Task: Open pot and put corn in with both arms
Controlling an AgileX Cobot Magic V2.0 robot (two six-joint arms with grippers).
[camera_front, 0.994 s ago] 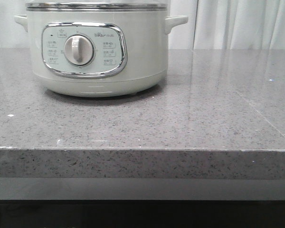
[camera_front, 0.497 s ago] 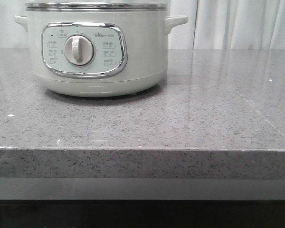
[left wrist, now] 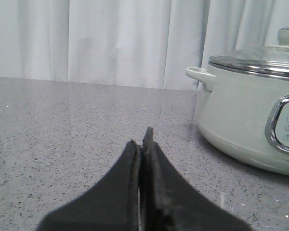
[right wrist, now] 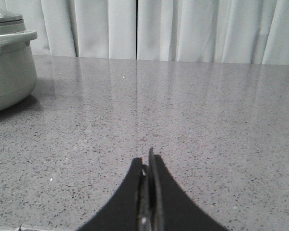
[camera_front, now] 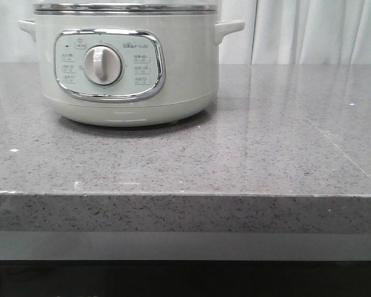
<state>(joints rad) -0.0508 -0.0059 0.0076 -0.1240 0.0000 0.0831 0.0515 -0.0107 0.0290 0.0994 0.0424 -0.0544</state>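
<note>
Pot (camera_front: 127, 62) at upper left looks heavy; its glass lid (left wrist: 260, 60) is probably slippery, so grab the knob (left wrist: 288, 36). Both pincers, left gripper (left wrist: 142, 144) and right gripper (right wrist: 148, 166), are pinched together, empty.

The round pale-green cooker pot (camera_front: 127, 62) carries a shiny chrome band at its top rim and a chrome frame around its light panel, whose round dial (camera_front: 102, 65) is cream-white with small grey markings beside it. The polished stone countertop (camera_front: 247, 154) is mid-grey, speckled with fine dark and white flecks. The pleated curtain (right wrist: 183, 29) behind is plain white. Both pairs of gripper fingers (left wrist: 142, 192) (right wrist: 149, 197) are matte black.
</note>
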